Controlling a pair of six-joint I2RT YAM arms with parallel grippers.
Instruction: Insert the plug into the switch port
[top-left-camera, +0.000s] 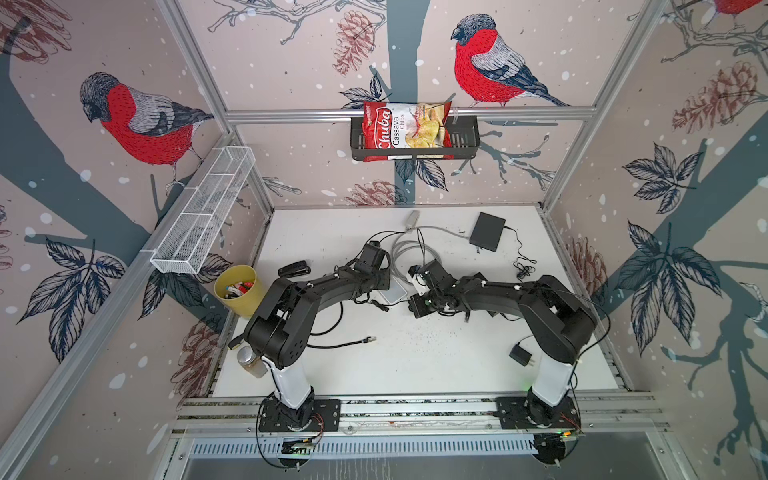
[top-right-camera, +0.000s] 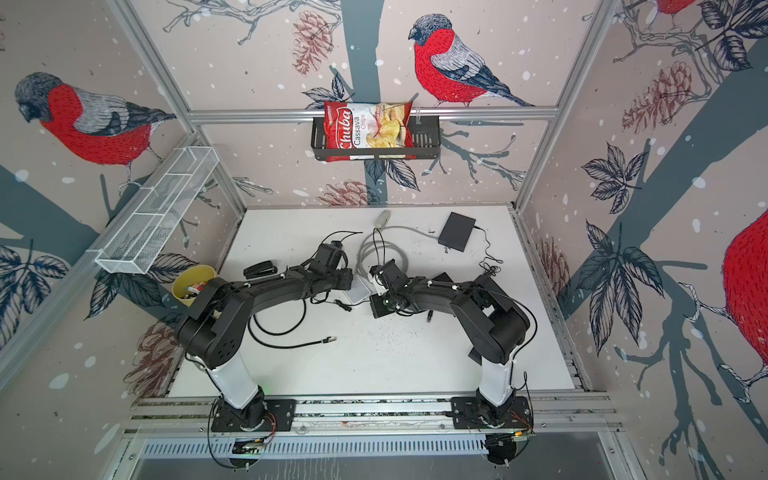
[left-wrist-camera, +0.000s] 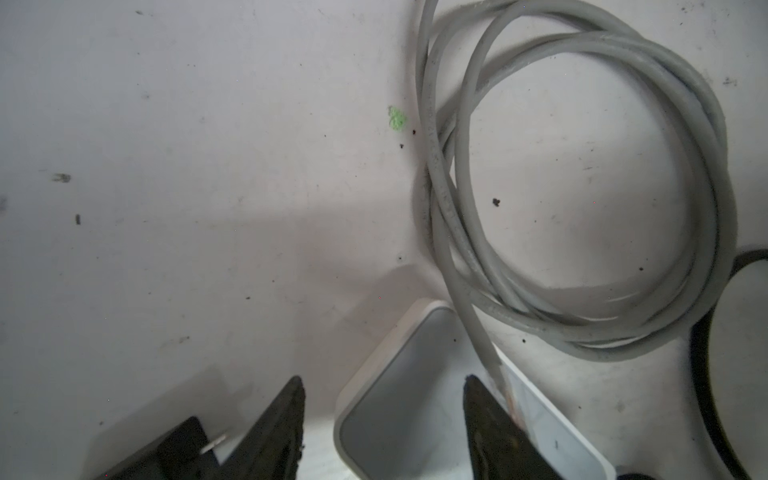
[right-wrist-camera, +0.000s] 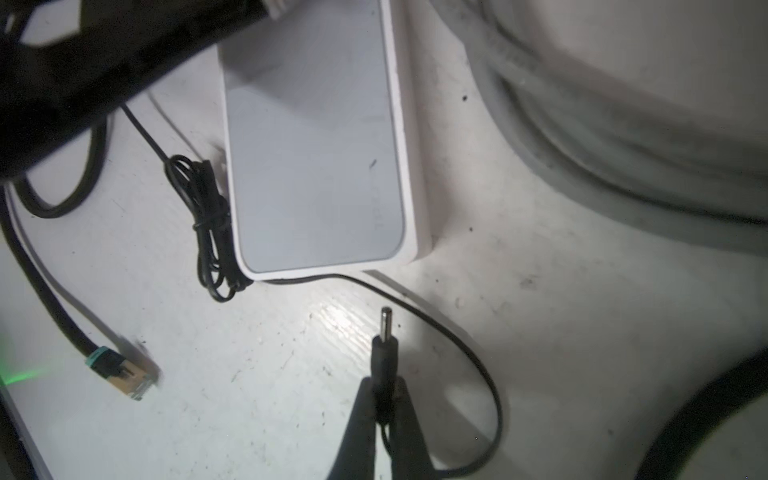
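Right wrist view: the plug (right-wrist-camera: 384, 345) is pinched by the closed right gripper (right-wrist-camera: 384, 395), just short of the white switch (right-wrist-camera: 316, 145) overhung by the left gripper (left-wrist-camera: 383, 380) with jaws parted, and is best squared to the unseen port before being pushed.

A: Right wrist light?
B: Harsh glare on the counter (right-wrist-camera: 332, 320) just beyond the right fingers (right-wrist-camera: 361, 415); a green glow far off them. The grey cable (right-wrist-camera: 623, 141) is smeared out of focus.
A: And the left?
B: Dimmer. A soft shadow lies ahead of the left fingers (left-wrist-camera: 282, 424), themselves blurred. Top views are evenly lit, edges bowed.
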